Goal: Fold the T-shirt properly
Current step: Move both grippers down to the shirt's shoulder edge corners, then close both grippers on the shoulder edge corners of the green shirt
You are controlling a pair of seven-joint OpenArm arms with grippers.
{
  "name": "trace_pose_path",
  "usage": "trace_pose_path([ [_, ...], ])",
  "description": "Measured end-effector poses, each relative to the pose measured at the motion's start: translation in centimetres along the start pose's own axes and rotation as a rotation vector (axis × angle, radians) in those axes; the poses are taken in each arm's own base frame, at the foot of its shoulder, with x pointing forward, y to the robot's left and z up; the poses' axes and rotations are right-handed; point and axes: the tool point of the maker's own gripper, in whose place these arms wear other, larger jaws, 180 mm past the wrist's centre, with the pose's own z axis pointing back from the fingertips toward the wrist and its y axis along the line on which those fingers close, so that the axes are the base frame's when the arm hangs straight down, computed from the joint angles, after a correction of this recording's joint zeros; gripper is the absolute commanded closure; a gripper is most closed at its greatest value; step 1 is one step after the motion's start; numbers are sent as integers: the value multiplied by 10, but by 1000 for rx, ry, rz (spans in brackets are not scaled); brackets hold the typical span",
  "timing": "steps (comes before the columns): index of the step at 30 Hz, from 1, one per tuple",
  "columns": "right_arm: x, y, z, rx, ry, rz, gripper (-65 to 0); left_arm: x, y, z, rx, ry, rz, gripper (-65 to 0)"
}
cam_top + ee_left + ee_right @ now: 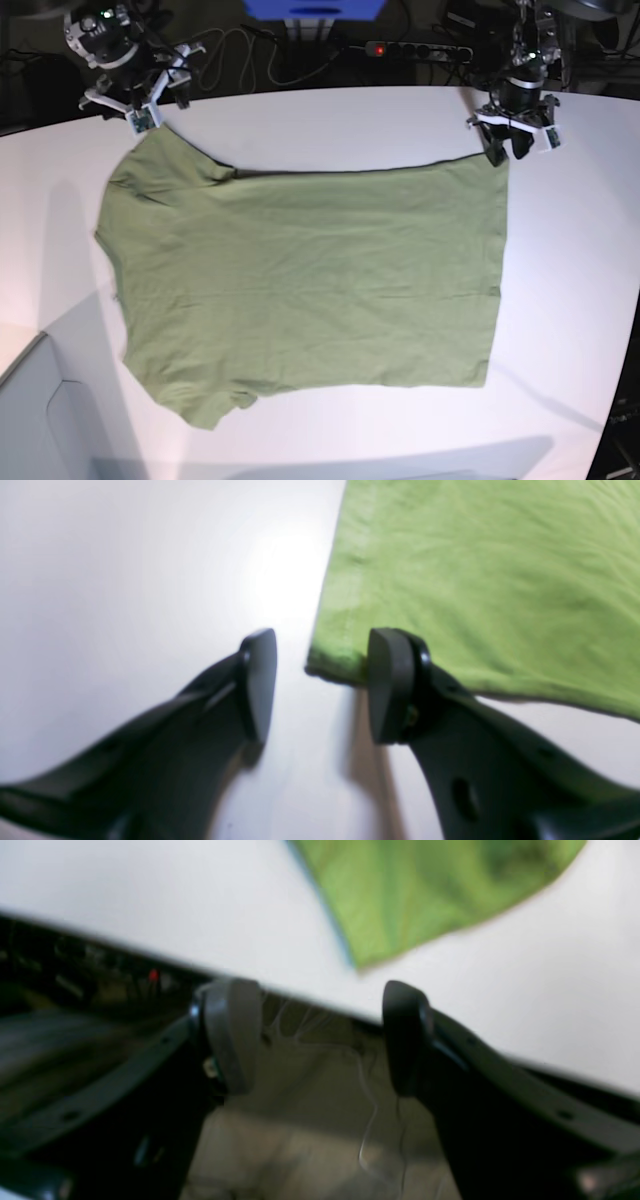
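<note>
Olive-green short-sleeved cotton T-shirt (305, 285): we see it spread flat and slightly wrinkled on the white tabletop (580, 250), collar end toward the base view's left, hem toward its right, one sleeve at the far left corner and one at the near left.

Left gripper (320, 685): we find its black fingers apart, straddling the far hem corner of the shirt; one pad (390, 680) is at the cloth edge and the other (259, 680) is over bare table, clear of the fabric. We cannot tell whether the pad at the edge touches the fabric.

Right gripper (320, 1035): we see its jaws spread with nothing between them, hanging at the table's far edge just beside the tip of the far sleeve. The sleeve lies short of the fingertips in the right wrist view, which is blurred.

Beyond the table: dark floor with cables and a black power strip (415, 49) showing a red light.
</note>
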Motion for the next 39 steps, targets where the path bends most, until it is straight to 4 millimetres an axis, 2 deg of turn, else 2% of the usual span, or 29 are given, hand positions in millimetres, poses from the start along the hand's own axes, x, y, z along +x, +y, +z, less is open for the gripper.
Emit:
trace_pose_path([
  [3, 4, -2, -2, -7, -2, 3, -370, -4, -11, -1, -31, 1, -2, -245],
  [7, 20, -8, -6, -20, -51, 9, -370, -8, -12, -2, -35, 5, -1, -108],
  [10, 23, -11, -7, -27, -54, 12, -370, -10, -11, -3, -32, 6, 5, -5],
  [14, 30, -13, -10, -31, -76, 10, -370, -8, -11, -6, -33, -1, 7, 0],
  [18, 16, -25, -25, -46, -28, -17, -370, -8, -11, -6, -33, 0, 7, 0],
  [32, -12, -25, -46, -25, 51, -58, -370, -8, -10, -6, -31, 0, 6, 0],
  [39, -6, -27, -50, -25, 29, -65, -364, -8, -10, -6, -31, 0, 3, 0],
])
